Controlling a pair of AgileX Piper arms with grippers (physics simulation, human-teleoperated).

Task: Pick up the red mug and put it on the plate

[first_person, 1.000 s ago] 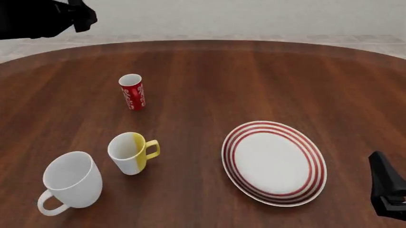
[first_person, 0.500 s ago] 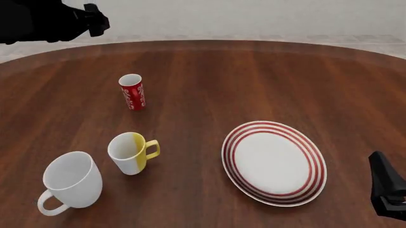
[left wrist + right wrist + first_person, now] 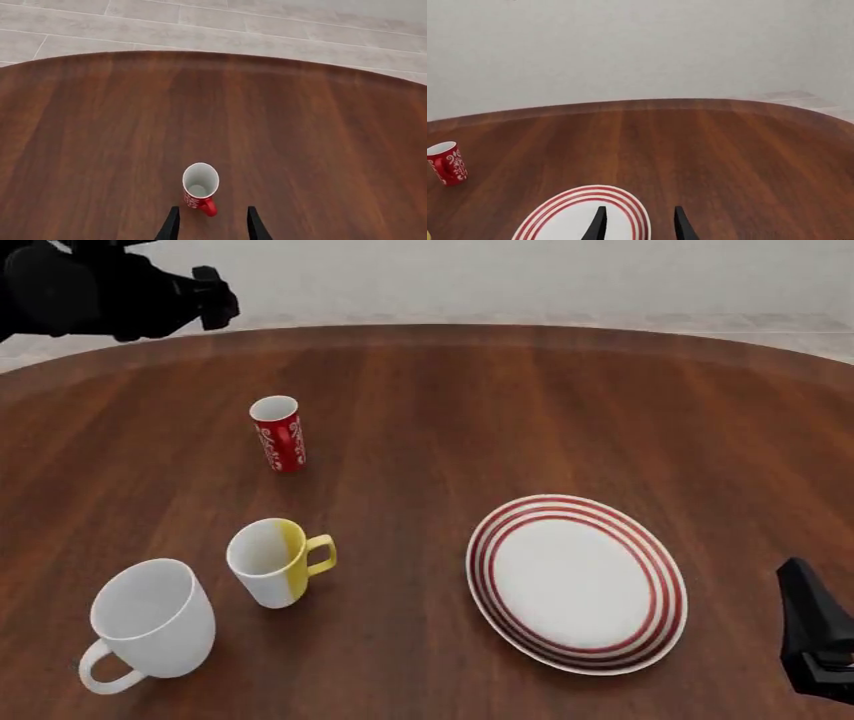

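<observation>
Currently the red mug (image 3: 279,435) stands upright on the table (image 3: 534,410), well apart from the plate (image 3: 577,582), on the plate's far left. Left gripper (image 3: 213,226) hangs above the mug, fingers spread wide, nothing between them; mug's rim sits just beyond the fingertips (image 3: 173,216). Right gripper (image 3: 639,221) hovers to the right of the plate, fingers parted, empty. Yellow-and-white mug (image 3: 278,561) and large white mug (image 3: 150,622) sit left of the plate, nearer the arms.

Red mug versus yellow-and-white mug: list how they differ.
The red mug is narrower and slimmer than the yellow-and-white mug. The red mug is red with white markings; the yellow-and-white mug is half yellow, half white. The red mug stands farther from the camera. Both stand upright, with white interiors.
</observation>
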